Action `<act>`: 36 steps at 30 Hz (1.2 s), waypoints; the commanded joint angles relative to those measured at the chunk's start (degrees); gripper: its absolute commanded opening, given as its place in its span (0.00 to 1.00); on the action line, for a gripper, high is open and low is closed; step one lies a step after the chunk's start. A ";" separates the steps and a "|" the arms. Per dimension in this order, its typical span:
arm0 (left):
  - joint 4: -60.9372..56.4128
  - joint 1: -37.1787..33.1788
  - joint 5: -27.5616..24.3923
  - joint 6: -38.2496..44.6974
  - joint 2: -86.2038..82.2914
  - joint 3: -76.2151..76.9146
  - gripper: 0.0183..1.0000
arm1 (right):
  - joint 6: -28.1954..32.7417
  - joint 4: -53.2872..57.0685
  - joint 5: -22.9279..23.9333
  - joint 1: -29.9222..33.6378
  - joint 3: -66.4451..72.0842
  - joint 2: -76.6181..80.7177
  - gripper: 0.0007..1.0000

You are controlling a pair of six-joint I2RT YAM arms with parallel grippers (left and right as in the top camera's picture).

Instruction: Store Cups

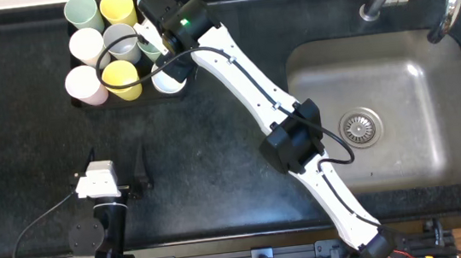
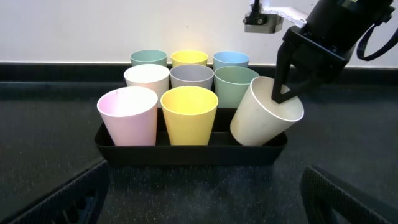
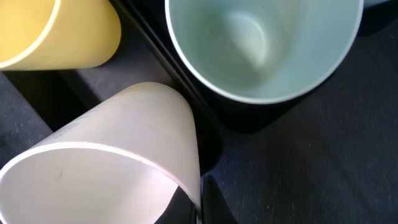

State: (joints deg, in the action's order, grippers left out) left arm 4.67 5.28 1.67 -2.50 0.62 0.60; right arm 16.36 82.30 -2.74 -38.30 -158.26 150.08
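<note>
Eight cups point(image 2: 189, 115) stood upright in the tray point(image 2: 186, 154) at upper left of the top view; the ninth, a cream cup point(image 2: 264, 115), leaned tilted at its lower-right slot, rim pinched by the right tool point(image 2: 283, 93), apparently not yet seated, while the left tool point(image 1: 116, 162) rested spread wide at lower left.

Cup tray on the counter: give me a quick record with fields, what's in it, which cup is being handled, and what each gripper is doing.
Tray: black tray on the dark counter
Upright cups: eight, pastel colours
Handled cup: cream cup, tilted, base in the corner slot beside the front yellow cup
Right arm: right gripper shut on the cream cup's rim
Left arm: left gripper open, holding nothing, apart from the tray
</note>
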 commanded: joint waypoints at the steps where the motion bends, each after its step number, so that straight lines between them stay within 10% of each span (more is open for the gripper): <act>1: 0.04 0.04 -0.57 1.20 -0.46 -0.15 1.00 | 0.59 -1.70 -0.68 -0.46 -1.03 0.57 0.04; 16: 0.04 0.04 -0.57 1.22 -0.46 -0.15 1.00 | 0.59 -0.74 -0.61 -0.46 2.16 0.57 0.04; 18: 0.04 0.07 -0.55 1.20 -0.46 -0.15 1.00 | 0.57 -1.16 -0.61 -0.46 2.16 0.57 0.30; 20: 0.04 0.04 -0.57 1.20 -0.46 -0.15 1.00 | 0.57 -2.27 -0.63 -0.46 2.16 0.57 0.87; 24: 0.04 0.04 -0.57 1.20 -0.46 -0.15 1.00 | 0.50 -3.65 -0.68 -0.35 2.12 0.55 0.76; 27: 0.04 0.04 -0.57 1.22 -0.46 -0.15 1.00 | 0.35 -3.72 -0.66 -0.35 1.97 0.09 1.00; 36: 0.04 0.07 -0.57 1.20 -0.46 -0.15 1.00 | -3.13 -0.28 -0.66 1.31 1.79 -10.56 1.00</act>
State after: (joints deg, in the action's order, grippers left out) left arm 4.67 5.28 1.65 -2.52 0.62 0.60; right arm 14.87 80.62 -2.79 -38.11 -156.29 149.03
